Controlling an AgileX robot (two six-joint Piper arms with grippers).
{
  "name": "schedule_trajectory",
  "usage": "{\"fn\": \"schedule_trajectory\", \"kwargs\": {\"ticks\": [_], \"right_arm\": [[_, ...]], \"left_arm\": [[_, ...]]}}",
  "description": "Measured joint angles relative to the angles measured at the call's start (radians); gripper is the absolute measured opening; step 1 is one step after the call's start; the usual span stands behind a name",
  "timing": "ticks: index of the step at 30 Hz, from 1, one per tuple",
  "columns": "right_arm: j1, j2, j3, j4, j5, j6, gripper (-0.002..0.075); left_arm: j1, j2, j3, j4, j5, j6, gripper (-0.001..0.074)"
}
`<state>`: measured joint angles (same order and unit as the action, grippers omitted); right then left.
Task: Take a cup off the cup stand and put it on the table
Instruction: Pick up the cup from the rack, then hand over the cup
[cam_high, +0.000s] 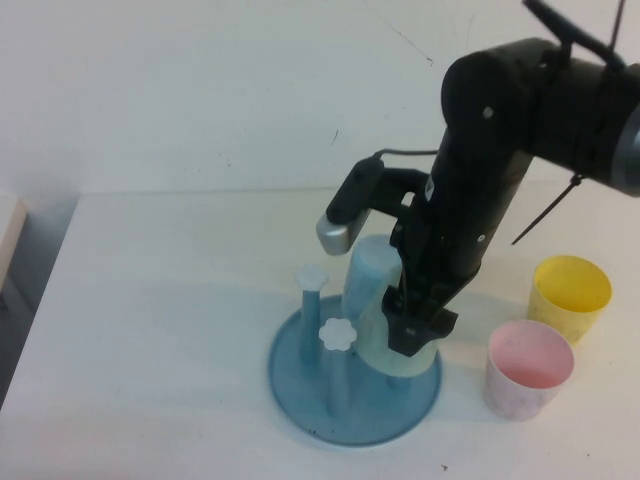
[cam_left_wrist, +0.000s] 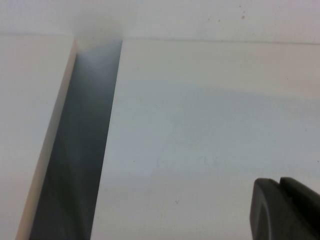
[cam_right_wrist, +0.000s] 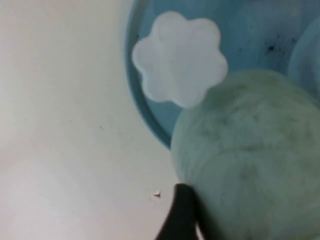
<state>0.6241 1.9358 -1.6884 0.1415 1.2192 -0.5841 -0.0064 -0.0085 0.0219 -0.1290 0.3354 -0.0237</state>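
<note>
Two cups sit upside down on the cup stand (cam_high: 300, 385): a light blue cup (cam_high: 368, 272) toward the back and the mint-green cup (cam_high: 385, 340) just in front of it, both over pegs of the round blue base. Around the mint-green cup is the right end effector (cam_high: 415, 325), come down from above on its black arm, its fingers spread wide about the cup's side; one dark fingertip (cam_right_wrist: 181, 215) lies right against the speckled green wall in the right wrist view, though whether the grip has closed cannot be told. Beside that cup a free peg carries a white flower cap (cam_high: 338, 335), and another capped peg (cam_high: 312, 277) stands further back. Well apart to the robot's right, a pink cup (cam_high: 528, 368) and a yellow cup (cam_high: 570, 295) stand upright on the white worktop (cam_high: 150, 330). Off at the worktop's left edge (seen only in its own wrist view) hangs the left end effector (cam_left_wrist: 286, 210), fingers pressed shut on nothing.
</note>
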Motion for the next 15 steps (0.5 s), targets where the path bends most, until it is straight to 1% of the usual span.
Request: {"fn": "schedule_trajectory", "kwargs": {"ticks": [13,15], "right_arm": [[0.0,-0.304,0.0,0.002,0.014,0.04,0.0604],[-0.008,-0.356,0.018,0.033,0.014,0.045,0.0604]], "left_arm": [[0.0,0.0,0.0,0.0,0.0,0.0,-0.0003],[0.0,0.0,0.0,0.0,0.0,0.0,-0.0003]]}}
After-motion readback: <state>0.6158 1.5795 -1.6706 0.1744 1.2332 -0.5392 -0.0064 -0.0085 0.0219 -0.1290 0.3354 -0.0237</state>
